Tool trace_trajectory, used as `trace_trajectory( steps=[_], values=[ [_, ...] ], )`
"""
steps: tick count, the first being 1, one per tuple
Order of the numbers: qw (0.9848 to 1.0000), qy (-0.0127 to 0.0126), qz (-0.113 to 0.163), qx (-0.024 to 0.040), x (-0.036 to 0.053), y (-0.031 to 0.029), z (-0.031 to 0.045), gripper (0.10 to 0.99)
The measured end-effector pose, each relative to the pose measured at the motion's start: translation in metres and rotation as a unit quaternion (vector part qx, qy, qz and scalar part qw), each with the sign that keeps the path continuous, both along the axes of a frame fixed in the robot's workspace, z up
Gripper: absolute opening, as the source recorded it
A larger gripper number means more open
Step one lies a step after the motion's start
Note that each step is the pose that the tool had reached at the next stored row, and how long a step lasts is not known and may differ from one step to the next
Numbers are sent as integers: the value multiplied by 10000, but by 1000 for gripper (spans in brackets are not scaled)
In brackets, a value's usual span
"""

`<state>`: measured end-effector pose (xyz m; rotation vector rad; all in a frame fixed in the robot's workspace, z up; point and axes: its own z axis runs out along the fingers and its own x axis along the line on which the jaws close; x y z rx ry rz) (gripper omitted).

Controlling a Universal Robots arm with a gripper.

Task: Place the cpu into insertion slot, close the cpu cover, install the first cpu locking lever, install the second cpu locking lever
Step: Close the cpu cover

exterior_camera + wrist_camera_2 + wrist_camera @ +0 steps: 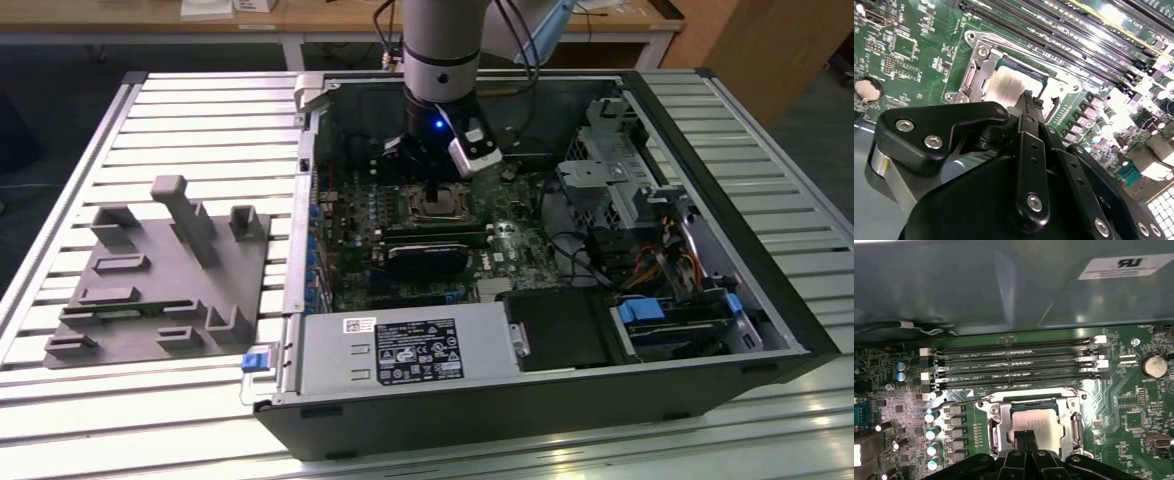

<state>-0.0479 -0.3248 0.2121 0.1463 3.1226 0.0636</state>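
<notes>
Silvery-tan metal of the chip point(1046, 421) shows through the square window of the cover point(999, 427), which lies down flat over it in both wrist views. The chip sits in its socket point(435, 206) on the green board point(1134, 405), inside the open computer case point(534, 425) that rests on the slatted bench point(200, 120). My gripper point(1026, 434) hangs right over the chip with its two thin black fingers pressed together and nothing between them. In the second wrist view the tips point(1030, 96) come down at the edge of the chip's face point(1008, 85); I cannot tell whether they touch it. A thin wire lever point(961, 402) lies along the side of the cover nearest the long black memory slots point(1014, 362), and I cannot tell whether it is latched. A round coin battery point(1153, 365) sits on the board well apart from the socket. In the exterior view my arm reaches down into the case from above, and a grey moulded block point(160, 270) stands on the bench to the exterior view's left of the case.
</notes>
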Motion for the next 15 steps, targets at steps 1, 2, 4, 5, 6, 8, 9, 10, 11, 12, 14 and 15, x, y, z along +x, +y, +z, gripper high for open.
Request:
trace_trajectory(
  steps=[1, 2, 4, 5, 6, 8, 9, 10, 11, 12, 14, 15],
  values=[
    [10000, 0, 1, 0, -11, 0, -5, 106],
    [10000, 0, 2, -1, -23, 0, -9, 106],
    [10000, 0, 3, 0, -54, 0, -20, 106],
    [10000, 0, 4, 0, -70, 0, -26, 106],
    [10000, 0, 6, 0, -86, 0, -34, 106],
    [10000, 0, 17, 0, -111, 0, -50, 106],
    [10000, 0, 24, 0, -122, 0, -58, 106],
    [10000, 0, 30, 0, -131, 0, -65, 106],
    [10000, 0, 35, 0, -138, 0, -72, 106],
    [10000, 0, 41, 0, -143, 0, -78, 106],
    [10000, 0, 53, 0, -153, 0, -93, 106],
    [10000, 0, 58, 0, -157, 0, -100, 106]
  ],
)
